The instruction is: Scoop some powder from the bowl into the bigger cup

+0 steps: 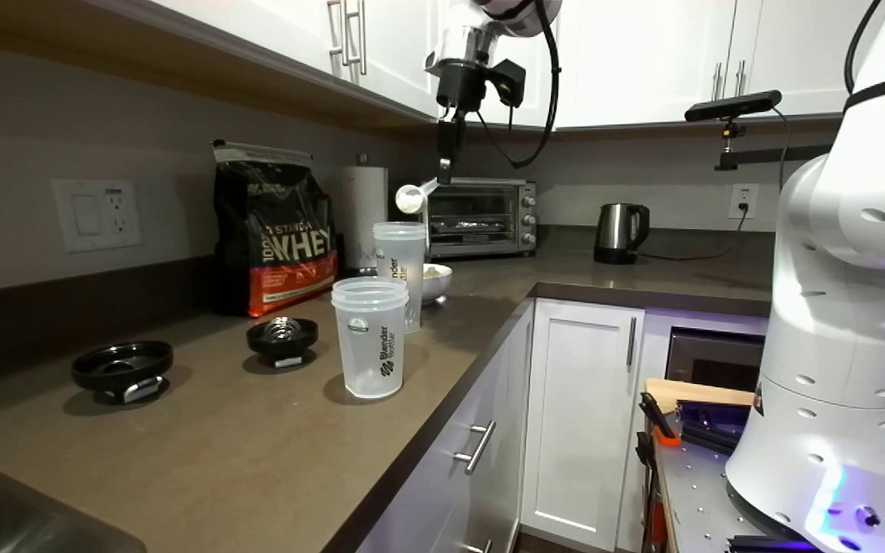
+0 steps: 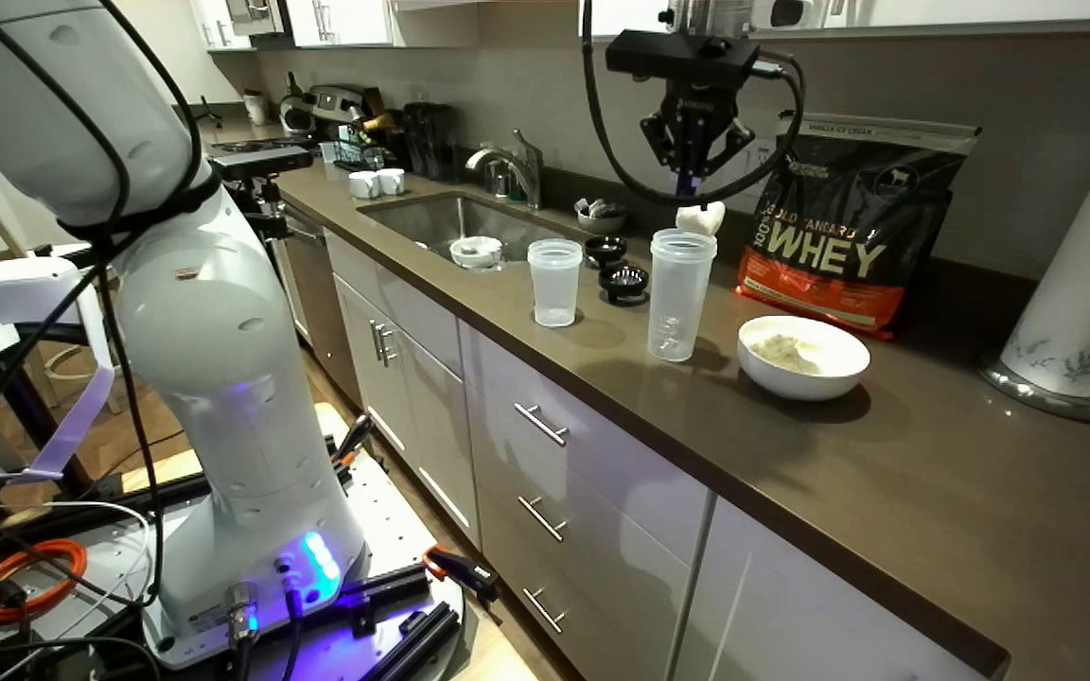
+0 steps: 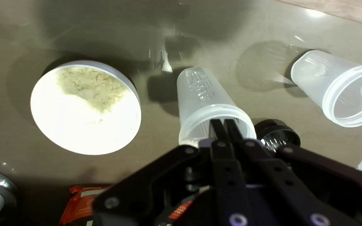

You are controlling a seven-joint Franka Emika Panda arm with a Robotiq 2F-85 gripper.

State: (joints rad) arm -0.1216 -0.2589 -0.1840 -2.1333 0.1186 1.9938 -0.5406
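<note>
The tall cup (image 2: 679,301) stands on the table (image 2: 886,473), and above its rim I have the claw (image 1: 445,169) pinched tight on a tilted scoop (image 1: 411,200). Bowl (image 2: 799,384) of powder (image 2: 782,353) one side of that cup, smaller cup (image 2: 555,284) the other.

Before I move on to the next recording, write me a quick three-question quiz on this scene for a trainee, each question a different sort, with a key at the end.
1. Multiple choice: which word is printed largest on the black bag?
A. VANILLA
B. WHEY
C. GOLD

2. True or false: the taller cup stands between the shorter cup and the bowl.

3. Fill in the blank: the gripper holds a white ____.

Key: 1. B. 2. True. 3. scoop.
</note>
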